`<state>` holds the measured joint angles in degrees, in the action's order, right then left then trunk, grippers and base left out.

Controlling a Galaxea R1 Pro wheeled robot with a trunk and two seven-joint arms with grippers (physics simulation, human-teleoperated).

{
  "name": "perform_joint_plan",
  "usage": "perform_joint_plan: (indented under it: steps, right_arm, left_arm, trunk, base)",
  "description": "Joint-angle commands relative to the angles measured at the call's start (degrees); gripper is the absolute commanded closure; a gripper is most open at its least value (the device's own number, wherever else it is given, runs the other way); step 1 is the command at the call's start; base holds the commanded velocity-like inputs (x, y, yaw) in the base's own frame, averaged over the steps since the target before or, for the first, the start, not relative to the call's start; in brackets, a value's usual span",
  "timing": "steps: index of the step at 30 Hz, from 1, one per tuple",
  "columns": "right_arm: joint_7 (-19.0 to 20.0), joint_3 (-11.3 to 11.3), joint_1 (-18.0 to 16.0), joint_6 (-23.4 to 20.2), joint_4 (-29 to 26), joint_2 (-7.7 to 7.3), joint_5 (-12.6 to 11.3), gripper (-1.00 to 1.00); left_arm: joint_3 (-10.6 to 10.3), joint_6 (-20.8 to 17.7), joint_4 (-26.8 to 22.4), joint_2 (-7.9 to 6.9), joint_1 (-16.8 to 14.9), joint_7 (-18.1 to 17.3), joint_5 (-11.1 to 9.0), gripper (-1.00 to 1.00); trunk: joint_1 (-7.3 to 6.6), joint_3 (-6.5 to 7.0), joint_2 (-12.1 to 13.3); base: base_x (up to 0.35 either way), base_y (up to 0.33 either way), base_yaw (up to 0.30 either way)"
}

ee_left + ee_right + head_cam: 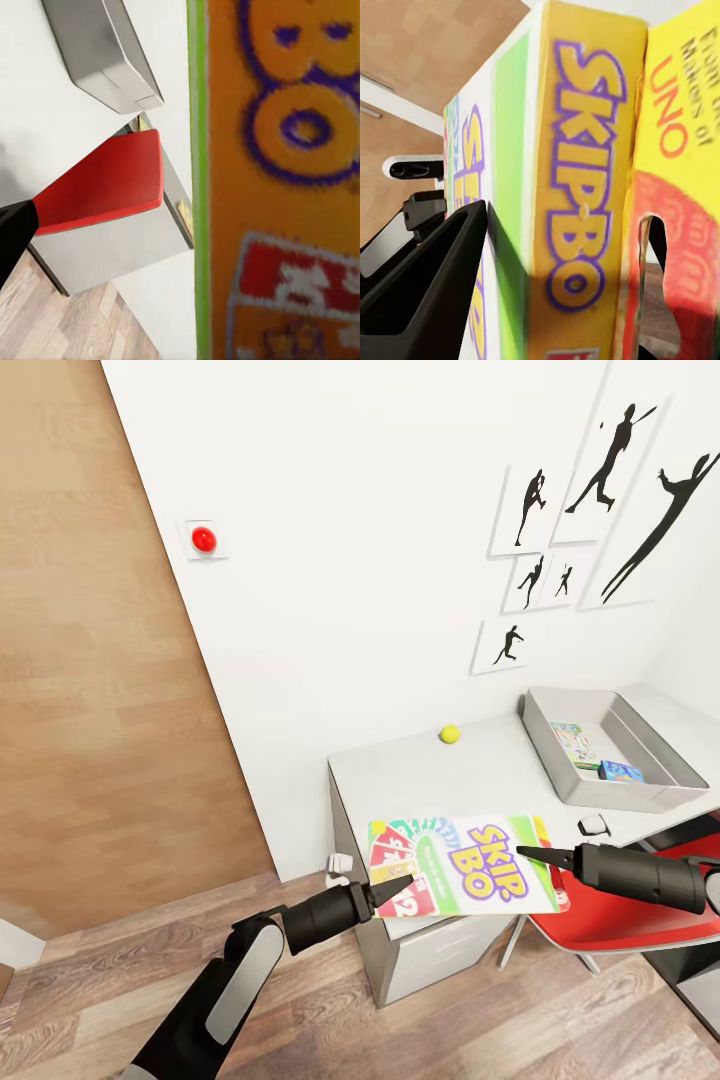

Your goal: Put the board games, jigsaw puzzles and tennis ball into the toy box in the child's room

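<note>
The large yellow-green board game, marked SKIP-BO, hangs flat over the table's front edge. My right gripper is shut on its right end, and the right wrist view has the box edge pressed against a dark finger. My left gripper is at the box's left end. In the left wrist view one finger stands well apart from the box face, so it looks open. The tennis ball lies near the wall. The toy box at the back right holds two jigsaw puzzles.
A red chair stands under the table below my right arm. The small white object in front of the toy box is my right wrist's camera. A wooden door fills the left, and the white wall has a red button.
</note>
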<state>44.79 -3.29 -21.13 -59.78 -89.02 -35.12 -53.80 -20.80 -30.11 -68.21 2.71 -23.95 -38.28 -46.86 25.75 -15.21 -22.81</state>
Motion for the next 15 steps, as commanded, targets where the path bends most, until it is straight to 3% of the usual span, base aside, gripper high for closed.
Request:
perform_joint_plan:
  steps: [1,15]
  right_arm:
    - [0.3,0.0,-0.1,-0.2,0.0,-0.01,0.2,1.0]
    - [0.4,-0.5,0.0,-0.2,-0.4,-0.18,0.2,1.0]
  left_arm:
    - [0.0,-0.5,0.0,0.01,0.0,0.0,-0.4,-1.0]
    - [0.1,-0.5,0.2,0.02,0.0,0.1,-0.3,-1.0]
  trunk:
    - [0.03,-0.1,-0.1]
    - [0.03,-0.1,-0.1]
  base:
    - [0.0,0.0,0.0]
    - [0.0,0.0,0.0]
